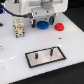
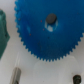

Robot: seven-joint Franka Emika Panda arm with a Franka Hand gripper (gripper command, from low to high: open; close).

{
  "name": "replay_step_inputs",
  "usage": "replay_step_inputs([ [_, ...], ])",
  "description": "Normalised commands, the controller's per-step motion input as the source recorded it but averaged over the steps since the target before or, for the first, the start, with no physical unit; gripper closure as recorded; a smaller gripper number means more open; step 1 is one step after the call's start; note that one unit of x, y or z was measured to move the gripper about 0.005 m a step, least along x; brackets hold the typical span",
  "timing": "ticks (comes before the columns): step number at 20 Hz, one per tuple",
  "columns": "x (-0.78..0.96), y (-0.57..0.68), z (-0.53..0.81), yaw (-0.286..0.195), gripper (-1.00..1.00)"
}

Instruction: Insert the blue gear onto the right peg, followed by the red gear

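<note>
In the upper middle of the exterior view, the tool (image 1: 42, 23) hangs over the blue gear (image 1: 43, 24) on the white desk (image 1: 15, 50); whether it is spread or pinching cannot be told. The red gear (image 1: 59, 27) lies just right of it. Lower centre, a light grey base plate (image 1: 45, 56) carries 2 pegs. The wrist view is filled by the blue gear (image 2: 47, 30), its toothed edge clear.

Gripper (image 1: 42, 20) hung low over the blue gear (image 1: 43, 23), which was still plainly visible in the exterior view. Red gear (image 1: 59, 27) sat near, toward the exterior view's right, a narrow strip of bare table (image 1: 15, 55) between them. A beige blocky object (image 1: 19, 25) stood on the exterior view's left. The plate (image 1: 46, 55) with its two pegs lay well apart, open table between.
</note>
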Motion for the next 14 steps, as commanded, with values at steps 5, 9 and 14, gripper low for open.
replay_step_inputs([
  [5, -0.02, 0.0, -0.01, 0.0, 1.0],
  [9, -0.02, 0.0, -0.02, 0.0, 1.0],
  [14, 0.16, 0.04, 0.22, 0.0, 1.0],
])
